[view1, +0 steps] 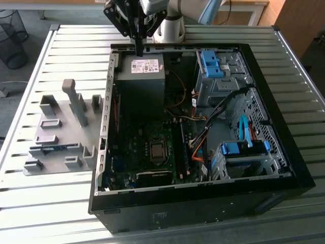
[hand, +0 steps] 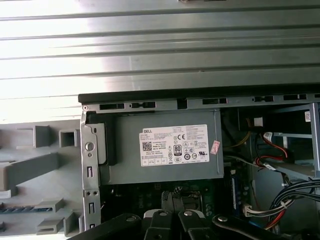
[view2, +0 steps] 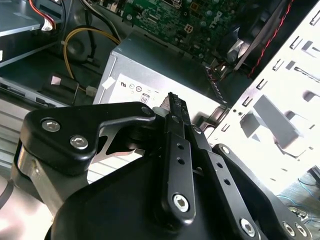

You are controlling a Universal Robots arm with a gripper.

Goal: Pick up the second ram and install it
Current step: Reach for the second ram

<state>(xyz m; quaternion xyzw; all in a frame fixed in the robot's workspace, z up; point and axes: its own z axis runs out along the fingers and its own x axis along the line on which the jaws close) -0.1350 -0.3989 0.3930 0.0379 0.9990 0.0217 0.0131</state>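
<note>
On the far left of my exterior view, a grey holder block [view1: 63,133] with upright pegs and slots sits on the slatted metal surface [view1: 45,203]. The second ram [view1: 51,148] lies in one of its nearer slots, a thin blue strip running left to right. It has not been picked up and is well apart from the claw.

To the right of the holder is the open computer case [view1: 203,206]. The claw [view1: 138,51] hangs over its far-left corner, pointing down just above the far edge of the grey power supply [view1: 139,86]. In the second wrist view I see the claw [view2: 174,99] with its two fingers pressed together and nothing between them. The power supply [view2: 135,62] is beneath them. The first wrist view looks down on the labelled face of the power supply [hand: 120,165], with the case's far wall beyond it and the holder block [hand: 30,170] off to one side.

Nearer than the power supply is the motherboard [view1: 134,147], with the square processor socket [view1: 158,150] about midway. Long dark slots [view1: 181,150] run near to far just right of the socket. Right again, orange cables [view1: 199,147] loop across. Beyond them are the metal drive cages, with one chunky blue clip [view1: 210,63] at the far side and another [view1: 244,148] at the near right.
</note>
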